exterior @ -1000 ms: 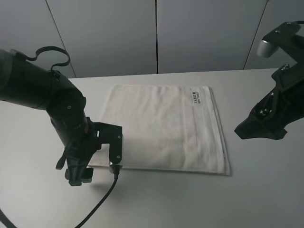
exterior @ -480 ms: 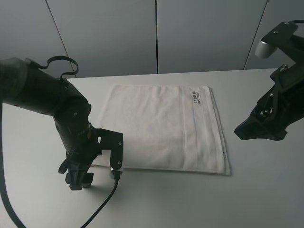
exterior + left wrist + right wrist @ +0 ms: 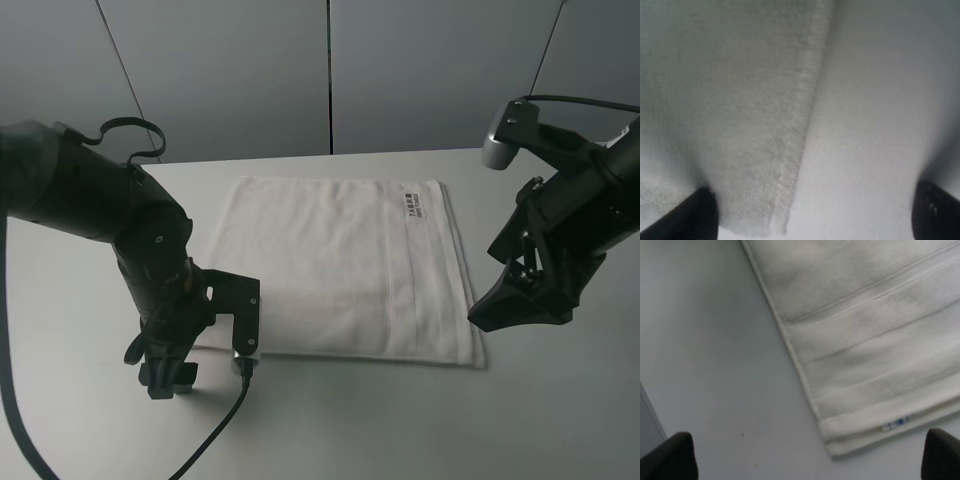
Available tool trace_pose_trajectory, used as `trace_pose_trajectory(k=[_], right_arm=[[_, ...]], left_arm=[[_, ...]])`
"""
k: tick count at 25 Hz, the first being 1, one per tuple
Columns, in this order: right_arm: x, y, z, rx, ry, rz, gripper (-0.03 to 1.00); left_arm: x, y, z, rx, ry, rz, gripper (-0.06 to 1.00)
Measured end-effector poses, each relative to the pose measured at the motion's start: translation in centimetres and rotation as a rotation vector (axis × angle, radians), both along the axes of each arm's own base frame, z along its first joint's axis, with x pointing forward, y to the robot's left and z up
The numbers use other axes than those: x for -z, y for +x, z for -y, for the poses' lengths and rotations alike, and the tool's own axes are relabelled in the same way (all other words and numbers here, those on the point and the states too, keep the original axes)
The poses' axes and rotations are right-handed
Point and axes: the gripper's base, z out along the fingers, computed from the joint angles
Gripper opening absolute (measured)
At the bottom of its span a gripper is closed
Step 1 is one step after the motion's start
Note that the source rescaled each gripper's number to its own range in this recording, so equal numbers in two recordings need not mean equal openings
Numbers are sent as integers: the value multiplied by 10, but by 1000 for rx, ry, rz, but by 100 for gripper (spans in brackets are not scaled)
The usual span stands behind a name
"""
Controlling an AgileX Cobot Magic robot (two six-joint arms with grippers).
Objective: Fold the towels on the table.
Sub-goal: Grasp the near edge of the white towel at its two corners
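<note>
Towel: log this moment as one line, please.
towel flat on table | left gripper open, low at near-left corner | right gripper open, above near-right corner | nothing held

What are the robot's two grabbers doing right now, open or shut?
Left gripper: open, jaws on either side of the towel corner, holding nothing.
Right gripper: open, holding nothing.

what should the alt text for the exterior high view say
A white towel lies flat on a white table, its label near the far right corner. The open left gripper is down at the towel's near left corner; the open right gripper hangs by its right edge.
</note>
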Motion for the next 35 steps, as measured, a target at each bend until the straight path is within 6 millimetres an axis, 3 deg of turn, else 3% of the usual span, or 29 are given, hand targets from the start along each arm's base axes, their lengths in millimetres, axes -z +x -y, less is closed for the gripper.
trace_pose_trajectory(k=[10, 15, 20, 23, 27, 35], right_arm=[[50, 15, -7, -205, -5, -105, 96], [73, 9, 0, -283, -61, -94, 96], [83, 4, 0, -343, -115, -31, 96], [87, -3, -13, -457, -195, 19, 96], [88, -1, -24, -458, -277, 106, 96], [100, -3, -20, -415, -343, 22, 96]], left_arm=[[0, 1, 1, 0, -4, 4, 100], [0, 1, 1, 1, -5, 5, 100], [0, 1, 1, 1, -5, 5, 100], [0, 1, 1, 1, -5, 5, 100], [0, 1, 1, 1, -5, 5, 100], [0, 1, 1, -1, -6, 5, 100]])
